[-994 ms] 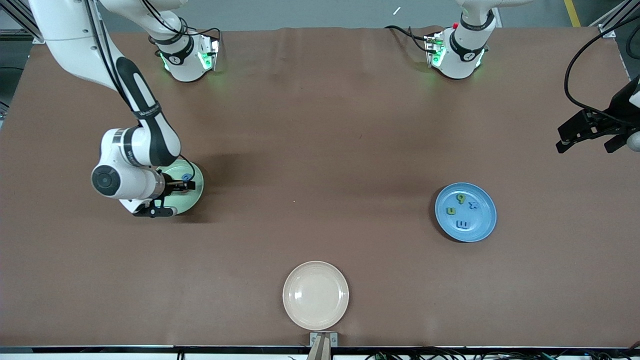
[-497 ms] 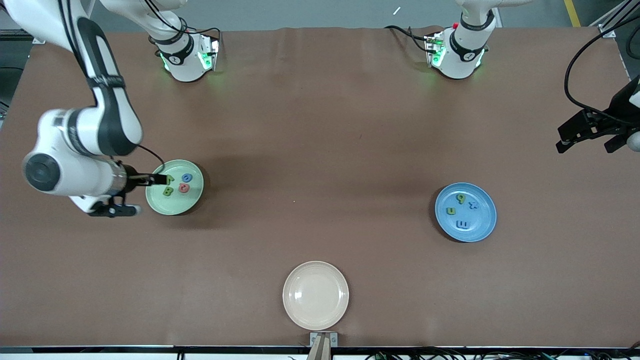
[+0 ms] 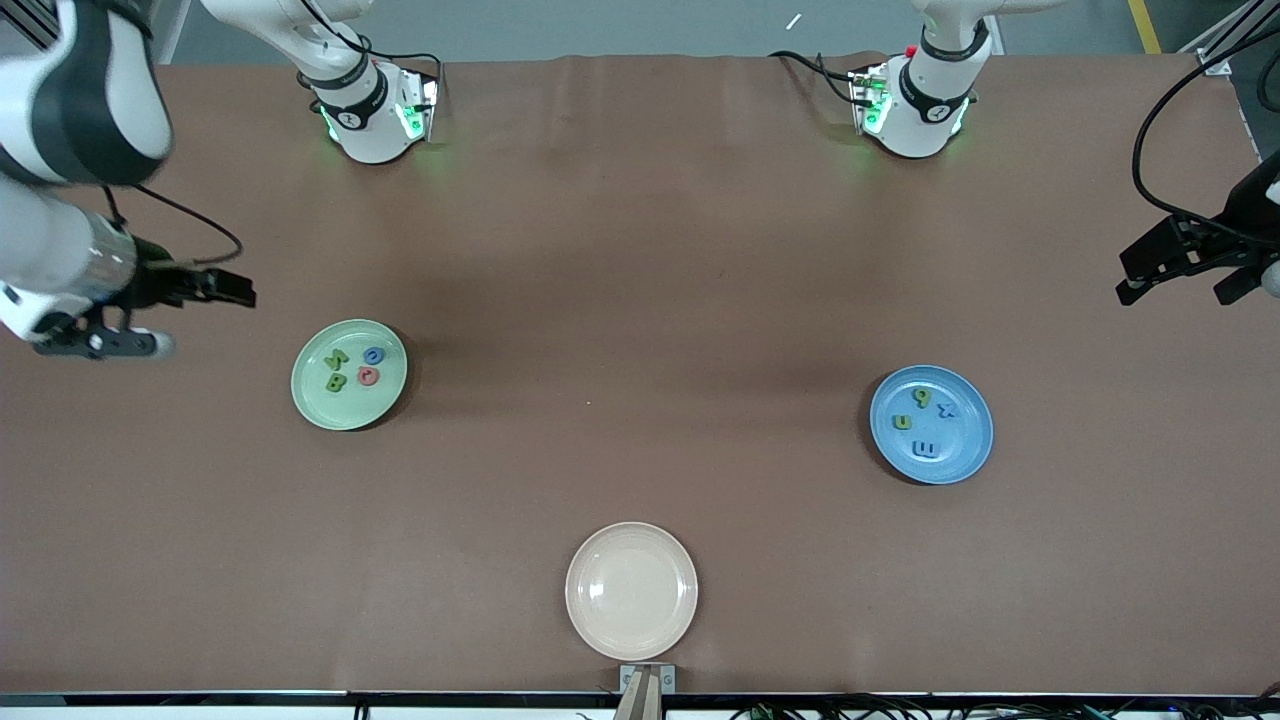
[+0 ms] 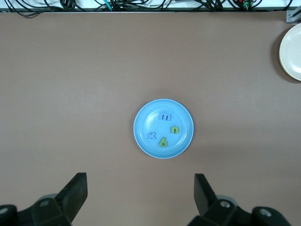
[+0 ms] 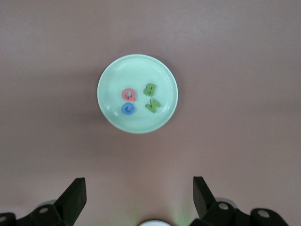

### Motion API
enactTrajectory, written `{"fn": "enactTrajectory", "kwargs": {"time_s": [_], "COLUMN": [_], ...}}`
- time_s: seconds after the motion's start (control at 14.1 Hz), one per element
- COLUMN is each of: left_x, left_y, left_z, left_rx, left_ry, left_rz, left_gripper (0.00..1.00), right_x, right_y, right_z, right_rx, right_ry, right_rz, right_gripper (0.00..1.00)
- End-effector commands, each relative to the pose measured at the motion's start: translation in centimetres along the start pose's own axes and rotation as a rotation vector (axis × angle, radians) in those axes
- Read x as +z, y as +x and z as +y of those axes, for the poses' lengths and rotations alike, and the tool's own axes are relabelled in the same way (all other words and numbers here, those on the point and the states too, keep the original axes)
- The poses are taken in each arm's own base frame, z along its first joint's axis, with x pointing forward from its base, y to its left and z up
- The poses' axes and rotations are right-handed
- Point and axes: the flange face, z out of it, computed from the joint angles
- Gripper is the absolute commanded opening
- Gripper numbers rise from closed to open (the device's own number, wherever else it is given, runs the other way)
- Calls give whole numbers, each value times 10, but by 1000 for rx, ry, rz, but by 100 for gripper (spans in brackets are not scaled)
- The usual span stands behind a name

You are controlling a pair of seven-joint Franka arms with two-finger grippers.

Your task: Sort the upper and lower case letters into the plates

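Observation:
The mint green plate (image 3: 360, 405) lies toward the right arm's end of the table. It holds a green N (image 3: 337, 359), a green B (image 3: 335, 381), a blue O (image 3: 373, 354) and a pink Q (image 3: 368, 376). In the right wrist view the same plate (image 5: 136, 70) shows with these letters. The blue plate (image 3: 965, 440) lies toward the left arm's end and holds several small green and blue letters; it also shows in the left wrist view (image 4: 148, 120). My right gripper (image 3: 240, 290) is open and empty, up over bare table beside the mint plate. My left gripper (image 3: 1170, 295) is open and empty, waiting over the table's edge.
A cream-white plate (image 3: 631, 590) with nothing on it lies near the table's front edge, midway between the two arms' ends; its rim shows in the left wrist view (image 4: 291, 47). The arm bases stand along the table's back edge.
My right gripper has lifted off the mint green plate and drawn away toward the right arm's end of the table, uncovering the letters. The left arm has not moved.

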Motion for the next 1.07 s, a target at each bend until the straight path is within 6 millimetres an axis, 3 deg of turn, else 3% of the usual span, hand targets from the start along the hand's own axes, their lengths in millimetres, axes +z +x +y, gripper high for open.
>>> {"fn": "enactTrajectory", "kwargs": {"time_s": [0.0, 0.36, 0.5, 0.64, 0.78, 0.99], "left_x": [-7, 6, 4, 4, 2, -1], "left_y": [-2, 10, 10, 9, 9, 6], "left_z": [9, 3, -1, 8, 12, 0], "left_rx": [36, 30, 24, 26, 32, 21], "left_ry": [7, 19, 21, 16, 14, 7], "left_rz": [0, 23, 28, 26, 31, 26], "left_gripper": [100, 100, 100, 100, 100, 100], "right_x": [-27, -43, -47, -47, -50, -60], "right_y": [-6, 2, 4, 5, 7, 15], "right_z": [15, 18, 37, 52, 52, 53], "right_rx": [21, -18, -79, -85, -77, -74], "right_ry": [-21, -25, -28, -22, -25, -18], "right_rz": [-21, 15, 22, 27, 33, 53], "right_gripper": [100, 100, 100, 100, 100, 100]}}
